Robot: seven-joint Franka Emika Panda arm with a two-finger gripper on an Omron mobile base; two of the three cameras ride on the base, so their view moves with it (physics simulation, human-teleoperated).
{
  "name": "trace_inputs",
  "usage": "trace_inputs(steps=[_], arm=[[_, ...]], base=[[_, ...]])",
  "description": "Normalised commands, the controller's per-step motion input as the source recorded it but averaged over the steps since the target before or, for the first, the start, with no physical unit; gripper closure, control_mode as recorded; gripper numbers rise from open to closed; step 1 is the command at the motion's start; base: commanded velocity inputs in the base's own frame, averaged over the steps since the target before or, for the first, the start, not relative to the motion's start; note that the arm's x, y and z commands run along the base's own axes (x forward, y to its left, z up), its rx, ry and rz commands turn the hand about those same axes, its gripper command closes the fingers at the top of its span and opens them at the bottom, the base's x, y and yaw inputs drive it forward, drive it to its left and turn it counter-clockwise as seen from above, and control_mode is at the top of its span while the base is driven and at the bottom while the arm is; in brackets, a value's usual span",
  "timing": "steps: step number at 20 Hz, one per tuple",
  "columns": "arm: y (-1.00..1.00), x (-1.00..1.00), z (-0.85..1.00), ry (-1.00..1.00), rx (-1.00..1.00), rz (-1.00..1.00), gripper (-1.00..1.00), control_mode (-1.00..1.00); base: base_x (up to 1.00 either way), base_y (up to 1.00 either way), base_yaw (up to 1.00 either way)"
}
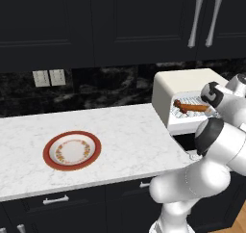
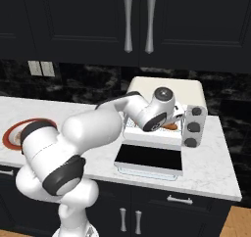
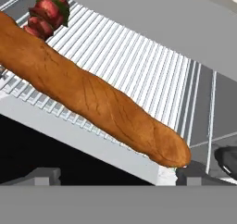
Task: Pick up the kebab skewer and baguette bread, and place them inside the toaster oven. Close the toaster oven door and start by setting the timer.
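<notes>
The baguette bread (image 3: 92, 98) lies slantwise on the wire rack (image 3: 139, 65) inside the toaster oven (image 1: 185, 83), one tapered end poking over the rack's front edge. The kebab skewer (image 3: 46, 12), red chunks with a green bit, rests on the rack behind the loaf's far end. My gripper (image 3: 120, 176) is open just in front of the rack. Its fingertips (image 3: 199, 174) stand wide apart below the loaf, touching nothing. The toaster oven door (image 2: 149, 157) hangs open and flat over the counter edge. From the left base view the baguette (image 1: 192, 107) shows in the oven mouth.
A red-rimmed plate (image 1: 72, 150) sits bare on the white marble counter (image 1: 125, 126), left of the oven. Three round knobs (image 2: 195, 127) run down the oven's right side. Dark upper cabinets (image 1: 120, 20) hang above, and drawers sit below the counter.
</notes>
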Motion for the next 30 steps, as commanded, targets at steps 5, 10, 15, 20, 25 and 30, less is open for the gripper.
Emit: trace_inputs(steps=[5,10,15,20,25,30], arm=[[0.00,-0.45,0.43,0.00,0.02,-0.05,-1.00,-1.00],[0.01,-0.97,0.06,0.02,0.07,-0.45,-1.00,-1.00],[0.11,-0.67,0.00,0.27,0.10,-0.63,-1.00,-1.00],[0.05,-0.32,-0.31,0.17,0.10,-0.47,-1.00,-1.00],[-0.03,0.04,-0.43,0.13,0.17,-0.30,-1.00,-1.00],[0.00,0.41,-0.11,0.00,0.16,-0.25,-1.00,-1.00]], base=[[0.00,0.00,0.00],[0.00,0.00,0.00],[0.00,0.00,0.00],[0.00,0.00,0.00],[0.00,0.00,0.00],[0.00,0.00,0.00]])
